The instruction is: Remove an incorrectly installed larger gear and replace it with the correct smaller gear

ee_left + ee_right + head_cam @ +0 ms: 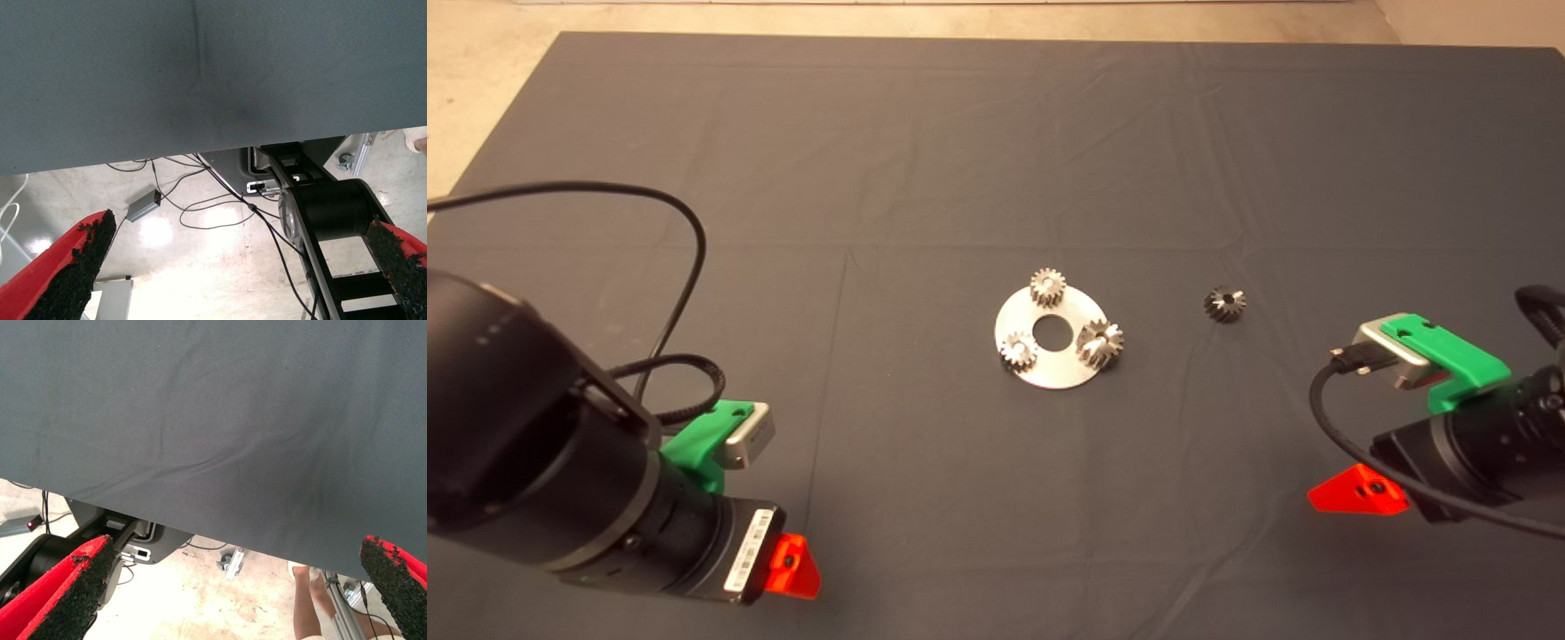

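- Dark grey cloth, the mat (925, 160), covers the table in soft creases, with pale floor showing past its far edge.
- From the left edge comes the left gripper (233, 267), low over the mat's near left part; its red fingers (73, 267) with rough black pads stand wide apart, holding nothing.
- Between those fingers the wrist view shows the mat's edge, thin black cables (200, 207) and a small grey box (143, 205) on glossy floor.
- Opposite, the right gripper (233, 587) sits at the near right edge, fingers also spread wide and empty; a person's leg (307, 600) shows beyond the mat.
- Nearest that gripper lies the smaller gear (1224, 304), dark steel with a centre hole, resting flat alone on the cloth, axis pointing up, well apart from the disc.
- At mid-mat lies a flat shiny round metal plate (1054, 369) with a large centre hole.
- On its right rim sits the larger gear (1100, 343), slanted teeth, bright face, tipped slightly outward.
- Two pale silvery gears (1048, 287) occupy the plate's far and left rim, upright.
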